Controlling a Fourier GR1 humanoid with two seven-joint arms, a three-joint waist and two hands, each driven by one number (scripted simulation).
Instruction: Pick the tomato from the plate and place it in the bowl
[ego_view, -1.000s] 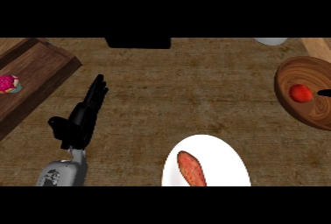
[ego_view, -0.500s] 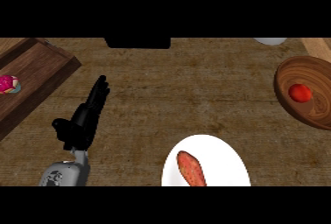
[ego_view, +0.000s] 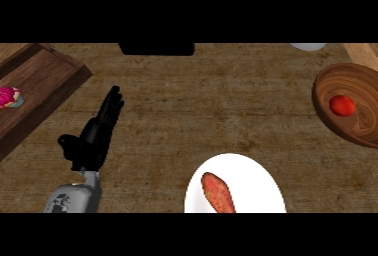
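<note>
Tomato (ego_view: 342, 105), round with no long axis, sits in bowl (ego_view: 354, 131); left hand (ego_view: 93, 137) rests, fingers straight.

Bowl (ego_view: 353, 107) cut by right edge; plate (ego_view: 255, 175) by bottom

a pink cupcake (ego_view: 9, 97) sits on a wooden tray (ego_view: 46, 85) (upper left); an orange-red sweet potato lies lower centre.

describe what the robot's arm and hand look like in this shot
Only one arm shows, at the view's left. Its left hand is plain black, with slim segmented fingers and a shorter thumb to one side. Behind it a narrow wrist joins a light grey forearm with rounded casing and small dark markings on it. No cables are visible. The right arm is out of view.
</note>
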